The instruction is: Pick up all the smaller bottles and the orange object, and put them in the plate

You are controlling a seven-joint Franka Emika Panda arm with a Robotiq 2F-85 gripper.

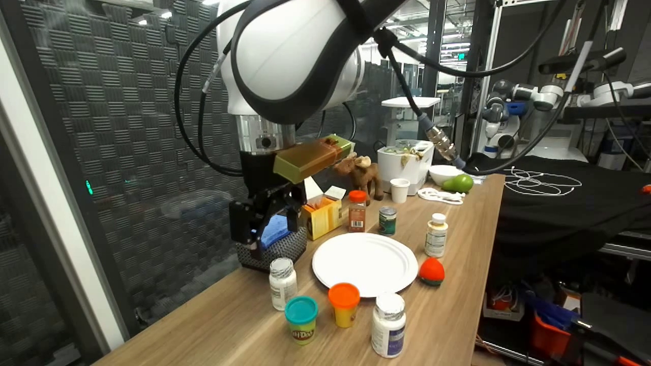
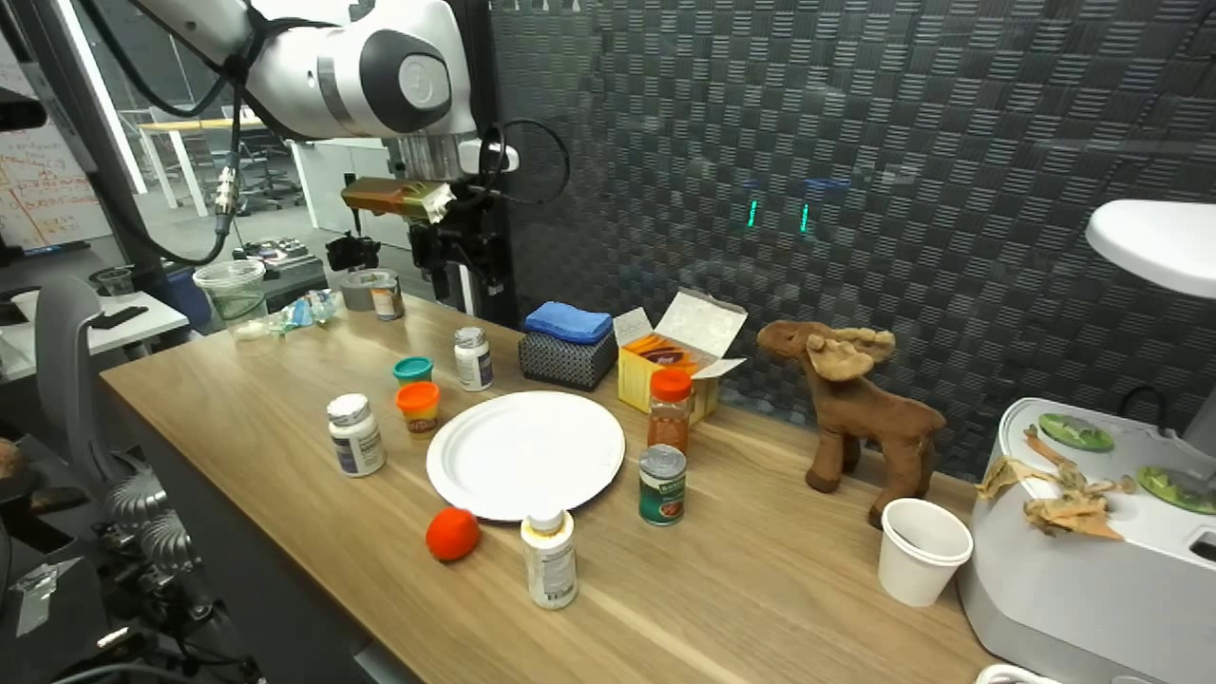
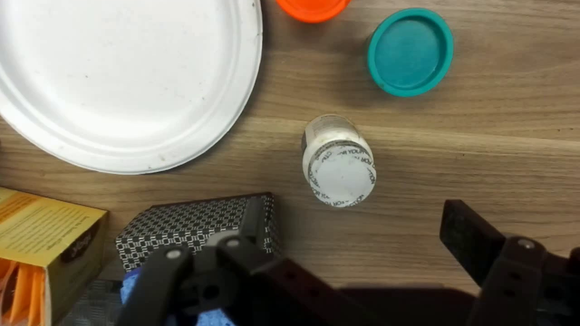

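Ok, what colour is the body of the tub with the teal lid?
Yellow-green, with a dark label; the tub shows this best in an exterior view.

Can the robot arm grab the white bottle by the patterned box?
Probably yes: the gripper is open and nothing covers the white bottle, though the patterned box nearby might get bumped.

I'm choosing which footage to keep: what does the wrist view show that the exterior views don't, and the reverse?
Only the wrist view: partly readable lettering atop the white bottle near its centre.

Only the exterior views: the moose toy, the white cup and the round orange object.

Shared: the plate, teal-lidded tub, orange-lidded tub, yellow box, blue cloth and open gripper.
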